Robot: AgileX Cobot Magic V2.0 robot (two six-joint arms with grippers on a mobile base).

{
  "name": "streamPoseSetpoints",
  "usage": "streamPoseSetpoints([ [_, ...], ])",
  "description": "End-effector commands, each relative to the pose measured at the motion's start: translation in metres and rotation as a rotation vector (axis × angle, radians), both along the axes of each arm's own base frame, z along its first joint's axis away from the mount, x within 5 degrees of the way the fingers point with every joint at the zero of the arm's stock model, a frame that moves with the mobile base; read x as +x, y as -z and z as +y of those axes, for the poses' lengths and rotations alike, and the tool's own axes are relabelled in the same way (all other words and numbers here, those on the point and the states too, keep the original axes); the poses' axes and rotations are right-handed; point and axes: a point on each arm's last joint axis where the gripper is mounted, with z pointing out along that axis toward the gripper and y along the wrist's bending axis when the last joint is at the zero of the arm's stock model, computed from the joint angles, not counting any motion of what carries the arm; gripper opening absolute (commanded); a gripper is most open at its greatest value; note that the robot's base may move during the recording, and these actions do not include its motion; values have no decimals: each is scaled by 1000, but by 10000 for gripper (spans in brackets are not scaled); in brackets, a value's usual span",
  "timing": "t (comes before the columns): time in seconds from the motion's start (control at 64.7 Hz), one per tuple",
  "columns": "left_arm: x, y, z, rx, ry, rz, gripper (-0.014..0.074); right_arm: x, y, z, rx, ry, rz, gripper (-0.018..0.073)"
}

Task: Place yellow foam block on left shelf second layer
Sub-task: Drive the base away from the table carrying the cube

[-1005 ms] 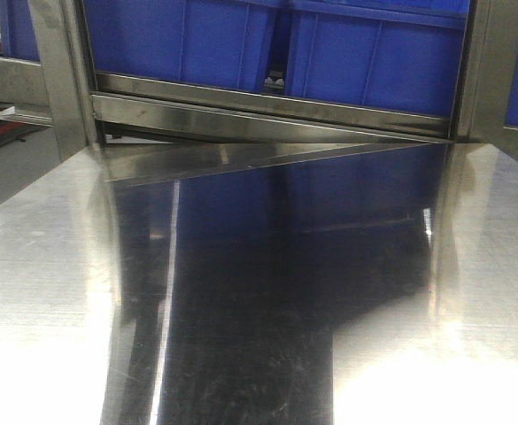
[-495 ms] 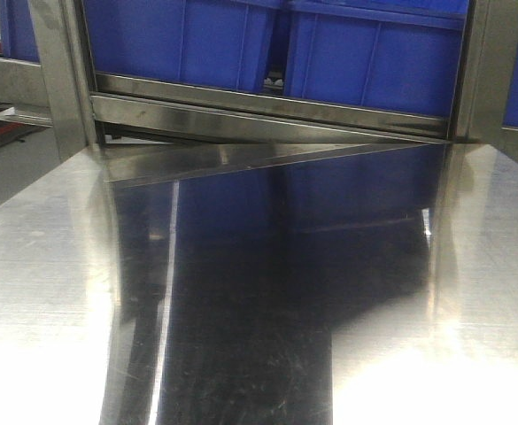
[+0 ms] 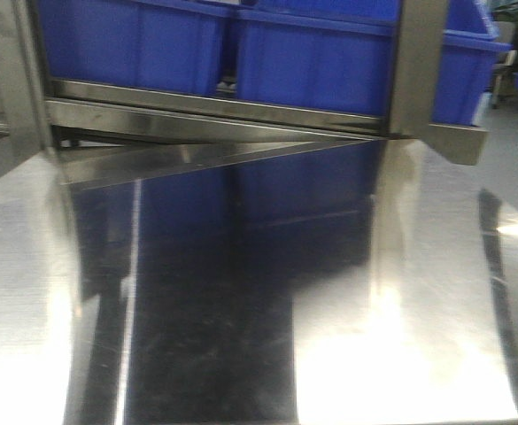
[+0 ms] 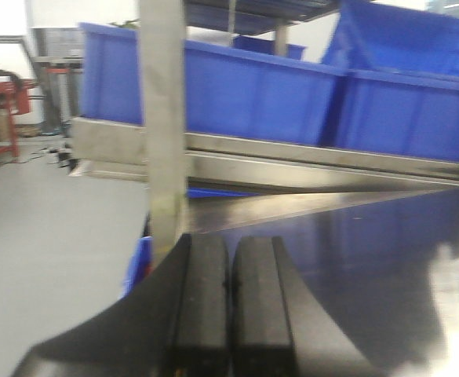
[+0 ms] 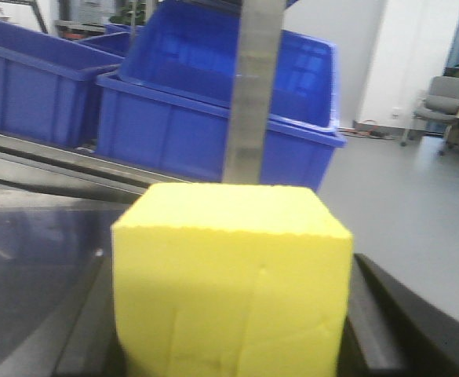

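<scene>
The yellow foam block (image 5: 229,283) fills the lower middle of the right wrist view, held between the black fingers (image 5: 386,314) of my right gripper (image 5: 229,330), which is shut on it above the steel shelf surface (image 5: 33,259). My left gripper (image 4: 229,290) is shut and empty, its two black pads pressed together, over the steel surface near an upright shelf post (image 4: 162,118). Neither gripper nor the block shows in the front view.
Blue plastic bins (image 3: 312,62) stand on the steel shelf layer behind the rail (image 3: 214,119); they also show in the left wrist view (image 4: 253,90) and the right wrist view (image 5: 213,110). Steel uprights (image 3: 413,66) frame the shelf. Grey floor and a chair (image 5: 437,98) lie to the right.
The front view has shifted: the shelf, bins and posts now sit further left in the frame, and the shelf's right end and the floor beyond have come into view.
</scene>
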Motion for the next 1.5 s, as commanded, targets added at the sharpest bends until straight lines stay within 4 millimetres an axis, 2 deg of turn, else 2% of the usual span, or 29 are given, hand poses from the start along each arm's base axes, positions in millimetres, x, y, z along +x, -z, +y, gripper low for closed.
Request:
streamPoseSetpoints([
  [0.0,-1,1,0,-14,1,-74,124,-2,-17,-1,4,9,-112,468],
  [1.484,-1,1,0,-14,3,-74,124,-2,-17,-1,4,10,-111,468],
])
